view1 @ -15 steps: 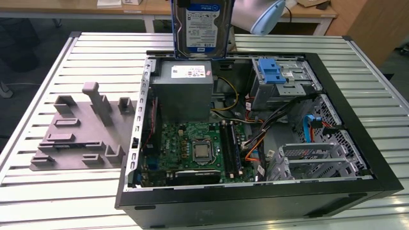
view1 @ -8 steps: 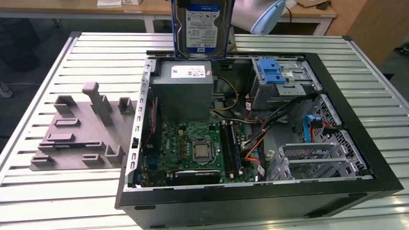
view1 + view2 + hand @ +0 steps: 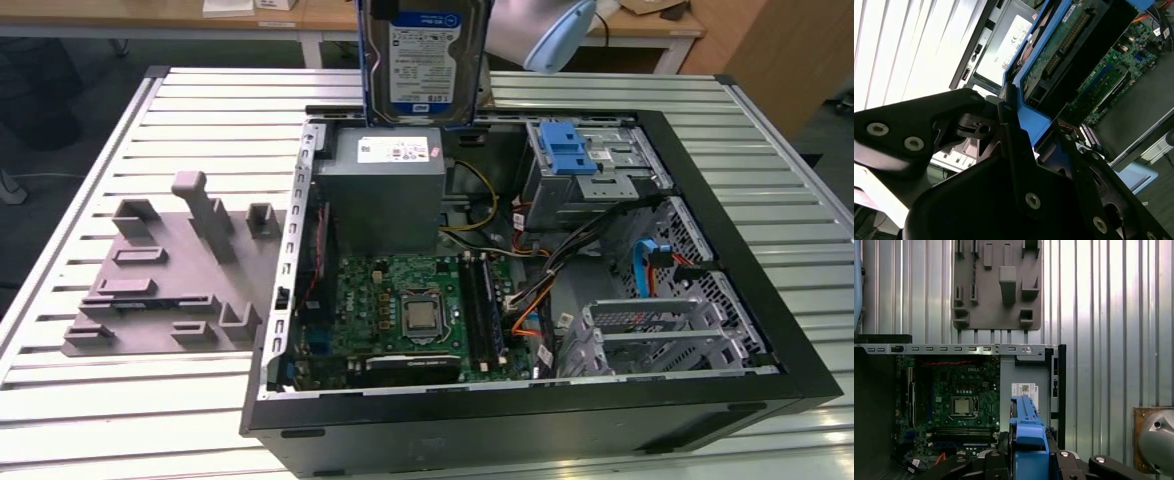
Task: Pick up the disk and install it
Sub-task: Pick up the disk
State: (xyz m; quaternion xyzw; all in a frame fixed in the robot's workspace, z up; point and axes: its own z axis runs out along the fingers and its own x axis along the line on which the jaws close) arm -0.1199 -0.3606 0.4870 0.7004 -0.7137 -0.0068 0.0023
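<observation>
Hanging upright over the case [image 3: 534,432], the disk [image 3: 424,55] sits clamped between the jaws.

The disk [image 3: 424,55] hangs above the computer case [image 3: 534,432], with the fixture plate [image 3: 147,290] at the exterior view's left.

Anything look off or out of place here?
Nothing damaged or spilled. The disk hangs upright in the claw above the open case, near the grey box, not seated in a bay.
</observation>
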